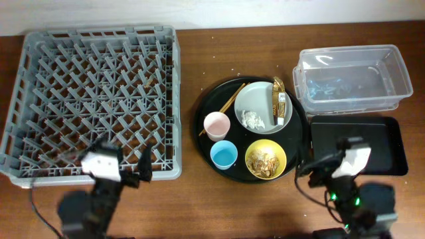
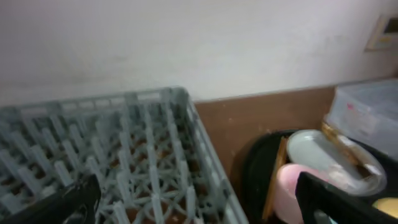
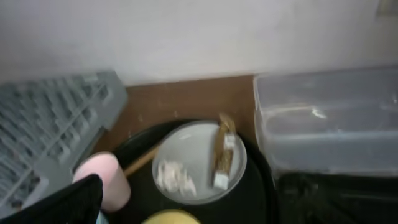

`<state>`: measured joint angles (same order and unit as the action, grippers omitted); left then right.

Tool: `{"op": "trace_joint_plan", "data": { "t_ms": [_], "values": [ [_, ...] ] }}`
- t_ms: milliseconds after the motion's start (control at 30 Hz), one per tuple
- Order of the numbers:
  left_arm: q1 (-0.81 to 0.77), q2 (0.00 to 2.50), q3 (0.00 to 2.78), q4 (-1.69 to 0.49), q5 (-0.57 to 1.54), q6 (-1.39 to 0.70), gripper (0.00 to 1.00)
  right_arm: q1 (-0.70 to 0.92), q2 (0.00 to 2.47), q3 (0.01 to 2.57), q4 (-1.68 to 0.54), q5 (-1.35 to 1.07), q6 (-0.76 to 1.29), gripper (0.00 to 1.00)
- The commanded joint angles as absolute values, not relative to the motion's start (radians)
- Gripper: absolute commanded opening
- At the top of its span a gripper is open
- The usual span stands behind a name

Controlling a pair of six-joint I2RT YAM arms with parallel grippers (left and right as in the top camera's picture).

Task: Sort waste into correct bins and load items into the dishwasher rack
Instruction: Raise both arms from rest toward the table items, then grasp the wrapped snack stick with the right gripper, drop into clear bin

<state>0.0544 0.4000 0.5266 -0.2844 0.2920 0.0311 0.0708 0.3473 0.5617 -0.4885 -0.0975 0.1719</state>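
The grey dishwasher rack [image 1: 93,99] fills the left of the table and holds nothing. On a round black tray [image 1: 251,178] stand a pink cup [image 1: 216,125], a light-blue cup [image 1: 224,155], a yellow bowl [image 1: 265,160] with tan food scraps, and a grey-green plate [image 1: 259,103]. The plate holds white tissue [image 1: 252,119] and a brown-gold wrapper [image 1: 280,99]. The chopsticks [image 1: 229,103] lean by the plate. My left gripper [image 1: 123,158] is open and empty over the rack's front edge [image 2: 199,205]. My right gripper [image 1: 329,158] is open and empty over the black tray bin's left end.
The clear tub [image 1: 352,76] stands at the back right, with the shallow black rectangular tray [image 1: 378,143] just in front of it. The wall runs along the table's far edge. A strip of bare wood lies between the rack and the round tray.
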Motion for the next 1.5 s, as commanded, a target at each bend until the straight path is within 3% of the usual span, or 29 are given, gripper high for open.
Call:
{"op": "trace_joint_plan", "data": {
  "t_ms": [0, 233, 367, 400, 433, 533, 733, 867, 933, 1000, 1033, 1200, 1333, 1467],
  "values": [
    [0.058, 0.649, 0.783, -0.382, 0.404, 0.038, 1.00, 0.065, 0.607, 0.802, -0.617, -0.080, 0.173, 0.98],
    [0.058, 1.129, 1.260, -0.777, 0.544, 0.038, 1.00, 0.065, 1.203, 1.315, -0.994, -0.267, 0.173, 0.98],
    [0.057, 1.252, 1.299, -0.817, 0.573, 0.039, 1.00, 0.065, 1.418, 1.382, -0.927, -0.418, 0.173, 1.00],
    [0.057, 1.267, 1.299, -0.817, 0.573, 0.039, 1.00, 0.067, 1.457, 1.382, -0.915, -0.414, 0.173, 0.83],
    [0.057, 1.281, 1.299, -0.821, 0.574, 0.038, 1.00, 0.072, 1.516, 1.382, -0.911, -0.384, 0.174, 0.77],
    [0.057, 1.308, 1.298, -0.840, 0.584, 0.039, 1.00, 0.092, 1.689, 1.382, -0.872, -0.234, 0.229, 0.78],
    [0.057, 1.309, 1.298, -0.840, 0.582, 0.039, 1.00, 0.106, 1.943, 1.382, -0.675, -0.076, 0.229, 0.69],
    [0.057, 1.309, 1.298, -0.840, 0.580, 0.039, 1.00, 0.106, 2.003, 1.382, -0.650, -0.078, 0.242, 0.56],
    [0.057, 1.309, 1.298, -0.840, 0.580, 0.039, 1.00, 0.107, 2.004, 1.382, -0.654, -0.078, 0.244, 0.41],
    [0.057, 1.309, 1.298, -0.840, 0.580, 0.039, 1.00, 0.107, 2.000, 1.382, -0.659, -0.097, 0.244, 0.10],
    [0.057, 1.309, 1.298, -0.840, 0.580, 0.039, 1.00, 0.105, 1.988, 1.385, -0.674, -0.115, 0.250, 0.04],
    [0.057, 1.309, 1.298, -0.840, 0.580, 0.039, 1.00, 0.102, 1.818, 1.475, -0.747, -0.237, 0.264, 0.04],
    [0.057, 1.309, 1.298, -0.840, 0.580, 0.039, 1.00, 0.048, 1.682, 1.562, -0.771, -0.144, 0.520, 0.04],
    [0.057, 1.309, 1.298, -0.840, 0.580, 0.039, 1.00, -0.080, 1.723, 1.559, -0.765, -0.039, 0.764, 0.04]
  ]
}}
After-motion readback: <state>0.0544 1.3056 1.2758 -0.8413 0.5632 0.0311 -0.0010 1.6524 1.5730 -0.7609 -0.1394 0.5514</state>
